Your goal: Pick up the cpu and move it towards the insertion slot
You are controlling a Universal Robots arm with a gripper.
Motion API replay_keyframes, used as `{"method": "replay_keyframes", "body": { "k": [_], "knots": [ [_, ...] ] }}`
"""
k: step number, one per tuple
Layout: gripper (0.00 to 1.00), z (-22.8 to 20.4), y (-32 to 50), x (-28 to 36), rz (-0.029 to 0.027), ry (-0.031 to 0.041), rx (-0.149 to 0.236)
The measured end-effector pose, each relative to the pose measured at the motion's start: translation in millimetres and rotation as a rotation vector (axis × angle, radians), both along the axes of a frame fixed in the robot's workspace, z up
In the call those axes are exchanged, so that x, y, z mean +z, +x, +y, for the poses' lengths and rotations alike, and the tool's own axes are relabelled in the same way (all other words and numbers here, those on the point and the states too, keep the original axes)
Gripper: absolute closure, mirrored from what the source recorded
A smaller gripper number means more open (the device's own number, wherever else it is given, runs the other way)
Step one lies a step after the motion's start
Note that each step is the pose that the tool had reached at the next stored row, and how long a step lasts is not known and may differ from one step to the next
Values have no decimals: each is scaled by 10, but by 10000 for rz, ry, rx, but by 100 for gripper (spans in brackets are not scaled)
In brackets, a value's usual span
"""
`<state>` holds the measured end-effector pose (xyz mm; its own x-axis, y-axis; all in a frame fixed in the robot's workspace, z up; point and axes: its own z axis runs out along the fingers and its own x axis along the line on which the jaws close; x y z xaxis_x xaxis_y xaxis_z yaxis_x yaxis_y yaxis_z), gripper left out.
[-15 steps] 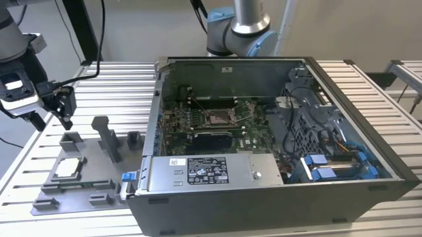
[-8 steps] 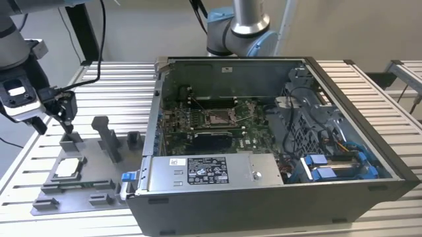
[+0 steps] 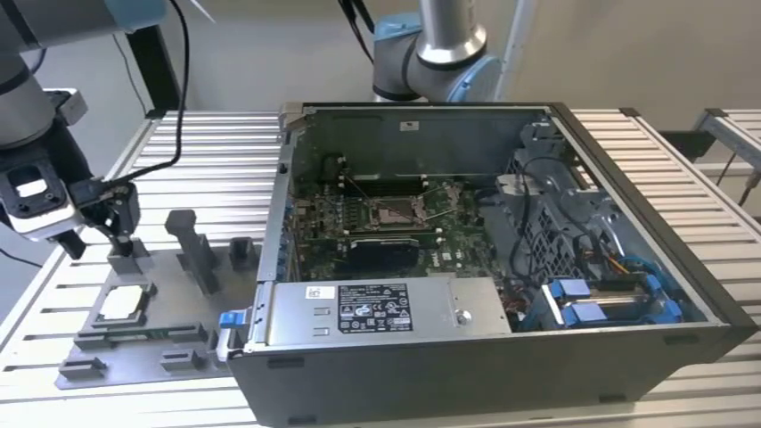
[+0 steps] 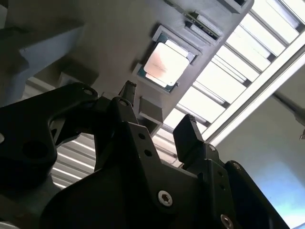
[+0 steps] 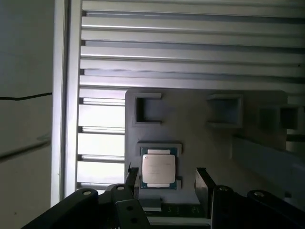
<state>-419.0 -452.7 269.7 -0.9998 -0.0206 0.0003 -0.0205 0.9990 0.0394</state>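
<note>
Now, at the exterior view's left, the jaws hang apart, empty, above the cpu (image 3: 123, 304) lying in its grey fixture (image 3: 131, 363); better to centre them on 2 opposite edges; the insertion slot (image 3: 395, 210) is well apart, rightward.

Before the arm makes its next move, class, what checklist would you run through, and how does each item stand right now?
1. The tool open and empty: ok.
2. The cpu lying flat in its fixture recess: ok.
3. The cpu between the tool's fingers in the first wrist view: ok.
4. The tool touching the cpu: no.
5. The insertion slot exposed inside the open case: ok.
6. The slot's retaining frame lifted: cannot tell.
</note>
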Motion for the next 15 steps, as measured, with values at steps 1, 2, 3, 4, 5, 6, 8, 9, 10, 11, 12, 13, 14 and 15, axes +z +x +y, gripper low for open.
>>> {"method": "replay_keyframes", "body": {
  "k": [1, 2, 3, 4, 5, 6, 8, 9, 10, 11, 12, 13, 14, 15],
  "knots": [
    [100, -11, 0, -19, 0, 1, 2],
    [100, -24, -1, -37, 2, 2, 4],
    [100, -36, -2, -53, 4, 2, 9],
    [100, -49, -3, -73, 2, 6, 17],
    [100, -58, -5, -90, 2, 10, 24],
    [100, -65, -8, -110, 0, 17, 32],
    [100, -76, -15, -146, 0, 23, 39],
    [100, -77, -23, -163, 1, 27, 40],
    [100, -78, -31, -182, 1, 30, 46],
    [100, -78, -40, -200, 1, 30, 53],
    [100, -78, -47, -218, 2, 30, 61],
    [100, -79, -51, -237, 1, 31, 67],
    [100, -79, -52, -254, 2, 30, 75],
    [100, -80, -52, -273, 4, 31, 89]
  ]
}}
